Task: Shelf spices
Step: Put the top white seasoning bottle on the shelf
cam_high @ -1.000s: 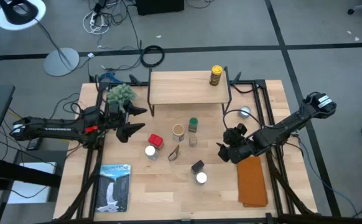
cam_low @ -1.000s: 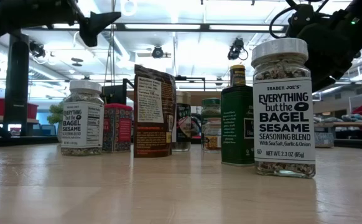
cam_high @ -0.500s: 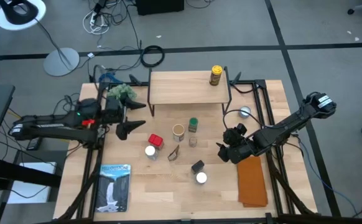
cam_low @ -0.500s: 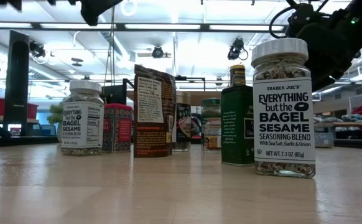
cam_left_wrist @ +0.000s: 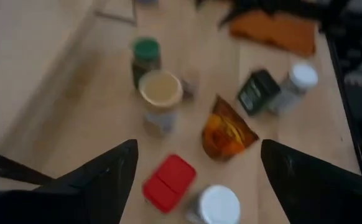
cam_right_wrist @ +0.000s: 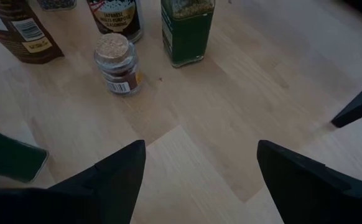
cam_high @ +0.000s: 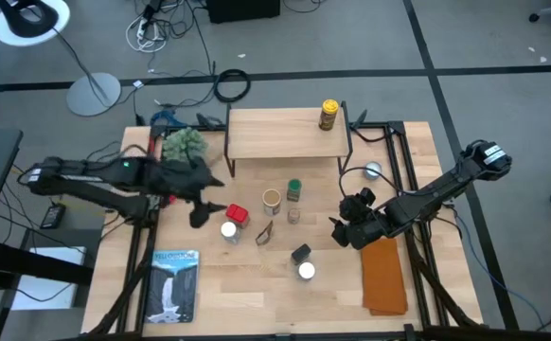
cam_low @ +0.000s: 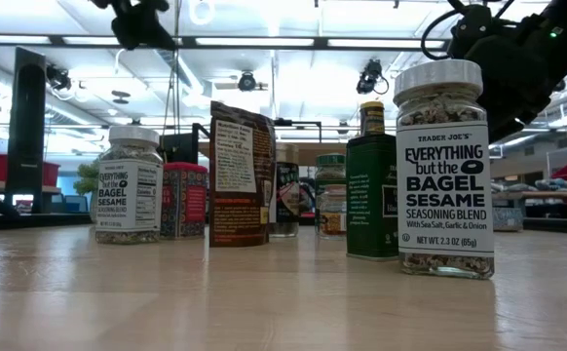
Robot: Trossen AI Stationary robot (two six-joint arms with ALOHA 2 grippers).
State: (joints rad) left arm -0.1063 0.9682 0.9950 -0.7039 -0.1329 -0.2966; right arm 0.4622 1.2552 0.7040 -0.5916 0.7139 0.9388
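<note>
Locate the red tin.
High view: the red tin stands left of centre on the table, beside a white-capped jar, just right of the open left gripper.

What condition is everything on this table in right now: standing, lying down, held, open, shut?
Left gripper: open, empty, above the red tin.
Right gripper: open, empty, over bare table.
Yellow-capped jar: upright, alone on the shelf.
Red tin: on the table, lid shut.
Green-capped jar: upright, capped.
Orange packet: standing on the table.
White-capped jar: upright, capped, beside the black box.
</note>
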